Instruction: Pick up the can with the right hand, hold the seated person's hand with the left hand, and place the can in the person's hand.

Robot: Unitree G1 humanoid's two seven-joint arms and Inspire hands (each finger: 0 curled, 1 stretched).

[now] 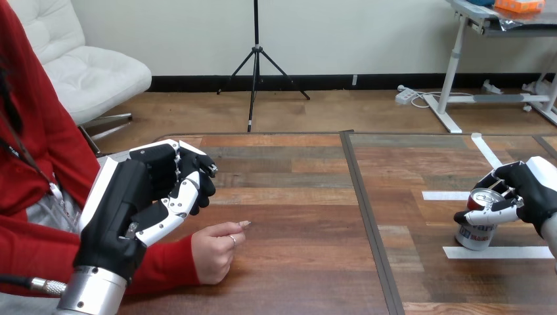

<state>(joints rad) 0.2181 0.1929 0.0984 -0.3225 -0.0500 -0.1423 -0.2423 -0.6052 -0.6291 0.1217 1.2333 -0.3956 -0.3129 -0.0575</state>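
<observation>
Here, the small silver metal can (474,231) with red and dark print is upright at the right side of the brown wooden table (302,216). It is between two white tape strips (498,252), one farther and one nearer. The robot's right hand (529,190), black with white shells, comes in from the right edge and grips the can at its upper part. Its fingers are curled around the can and the thumb lies across the near side. I cannot tell for sure whether the bottom of the can touches the table.

At the left side, the left hand (154,190) is above the table with its fingers curled inward, closed on nothing. The person's hand (215,251), coming out of a red sleeve (157,266), rests on the table a little nearer and to the right of the left hand. It is loosely closed, with one finger pointing right. The two hands are close together, but apart.
</observation>
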